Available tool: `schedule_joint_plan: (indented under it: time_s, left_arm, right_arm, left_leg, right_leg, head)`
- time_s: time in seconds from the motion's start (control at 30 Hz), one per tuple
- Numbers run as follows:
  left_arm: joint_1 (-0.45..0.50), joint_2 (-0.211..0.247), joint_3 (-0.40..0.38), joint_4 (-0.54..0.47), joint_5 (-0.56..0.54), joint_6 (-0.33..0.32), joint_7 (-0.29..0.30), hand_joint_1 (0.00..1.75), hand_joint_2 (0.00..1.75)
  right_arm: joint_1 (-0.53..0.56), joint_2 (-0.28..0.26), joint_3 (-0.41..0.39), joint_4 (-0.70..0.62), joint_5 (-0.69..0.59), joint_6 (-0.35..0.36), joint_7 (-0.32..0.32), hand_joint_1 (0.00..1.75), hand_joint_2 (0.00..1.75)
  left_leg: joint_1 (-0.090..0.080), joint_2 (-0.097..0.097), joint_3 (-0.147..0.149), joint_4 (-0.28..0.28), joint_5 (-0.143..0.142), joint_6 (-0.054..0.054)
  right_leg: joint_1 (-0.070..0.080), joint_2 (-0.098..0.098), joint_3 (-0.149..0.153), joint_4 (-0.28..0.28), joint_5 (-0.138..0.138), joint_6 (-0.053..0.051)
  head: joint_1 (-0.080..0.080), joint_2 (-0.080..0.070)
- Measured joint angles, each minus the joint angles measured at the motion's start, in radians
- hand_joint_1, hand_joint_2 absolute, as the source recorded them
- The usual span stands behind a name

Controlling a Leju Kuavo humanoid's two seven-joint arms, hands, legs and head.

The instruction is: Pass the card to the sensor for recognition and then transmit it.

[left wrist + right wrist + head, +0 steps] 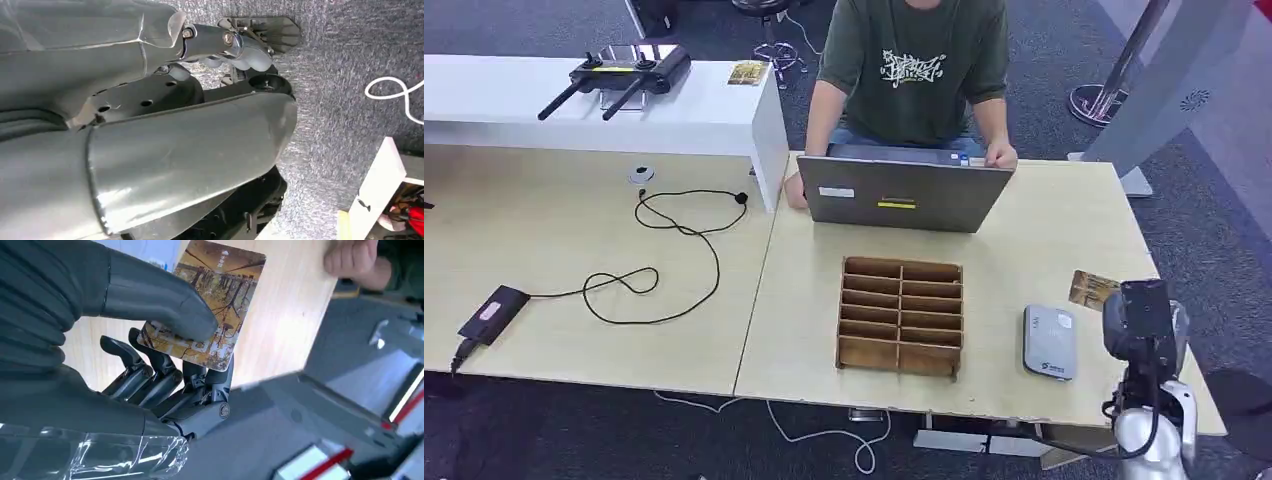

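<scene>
Right hand [165, 360] pinches the thin brown printed card [210, 300] by one end, thumb on top. Likely light, stiff, slick; keep the edge grip. Left hand is open and empty.

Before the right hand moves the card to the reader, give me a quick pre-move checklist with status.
1. Card held: ok, pinched between thumb and fingers of the right hand.
2. Grip margin: cannot tell; most of the card sticks out beyond the thumb.
3. Grey sensor reachable: ok, flat on the table, just left of the hand.
4. Path clear: ok, wooden organizer sits left of the sensor.
5. Person clear: ok, hands at laptop.
</scene>
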Motion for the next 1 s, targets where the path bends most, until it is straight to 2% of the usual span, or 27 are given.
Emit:
schedule_joint_plan:
  time_s: [0.23, 0.3, 0.4, 0.5, 0.6, 0.83, 1.0]
  left_arm:
    - [0.000, 0.000, -0.050, 0.000, 0.010, 0.000, 0.003, 0.00, 0.00]
    - [0.000, 0.000, -0.065, 0.000, 0.010, 0.000, 0.003, 0.00, 0.00]
    - [-0.003, 0.001, -0.089, 0.000, 0.010, 0.012, 0.005, 0.00, 0.00]
    - [-0.005, -0.002, -0.112, 0.000, 0.012, 0.050, 0.008, 0.00, 0.00]
    - [-0.006, -0.001, -0.126, 0.000, 0.015, 0.054, 0.013, 0.00, 0.00]
    - [-0.007, -0.001, -0.148, 0.000, 0.024, 0.054, 0.016, 0.00, 0.00]
    - [-0.013, 0.009, -0.168, 0.000, 0.023, 0.054, 0.032, 0.00, 0.00]
  right_arm:
    - [0.022, 0.000, 0.000, -0.068, 0.286, -0.147, -0.002, 1.75, 1.75]
    - [0.028, 0.000, 0.000, -0.079, 0.474, -0.213, 0.017, 1.75, 1.75]
    - [0.031, 0.005, 0.000, -0.094, 0.821, -0.308, 0.054, 1.75, 1.75]
    - [0.033, 0.013, -0.004, -0.101, 1.004, -0.340, 0.082, 1.75, 1.75]
    - [0.033, 0.021, -0.005, -0.105, 1.076, -0.350, 0.104, 1.75, 1.75]
    - [0.032, -0.002, -0.002, -0.107, 1.079, -0.363, 0.174, 1.73, 1.75]
    - [0.009, -0.020, 0.029, -0.105, 1.079, -0.375, 0.200, 1.71, 1.75]
  left_leg:
    - [0.000, 0.000, 0.000, 0.000, 0.000, 0.000]
    - [0.000, 0.000, 0.000, 0.000, 0.000, 0.000]
    - [0.000, 0.000, 0.000, 0.000, 0.000, 0.000]
    - [0.000, 0.000, 0.000, 0.000, 0.000, 0.000]
    - [0.000, 0.000, 0.000, 0.000, 0.000, 0.000]
    - [-0.001, 0.000, 0.000, 0.000, 0.000, 0.000]
    - [-0.001, 0.000, 0.000, 0.000, 0.000, 0.000]
  right_leg:
    - [0.000, 0.000, 0.000, 0.000, 0.000, 0.000]
    - [0.000, 0.000, 0.000, 0.000, 0.000, 0.000]
    - [0.000, 0.000, 0.000, 0.000, 0.000, 0.000]
    - [0.000, 0.000, 0.000, 0.000, 0.000, 0.000]
    - [0.000, 0.000, 0.000, 0.000, 0.000, 0.000]
    - [0.000, 0.000, 0.000, 0.000, 0.000, 0.000]
    - [0.000, 0.000, 0.000, 0.000, 0.000, 0.000]
  head:
    - [0.000, 0.000]
    - [0.000, 0.000]
    - [0.000, 0.000]
    - [0.000, 0.000]
    - [0.000, 0.000]
    - [0.000, 0.000]
    - [0.000, 0.000]
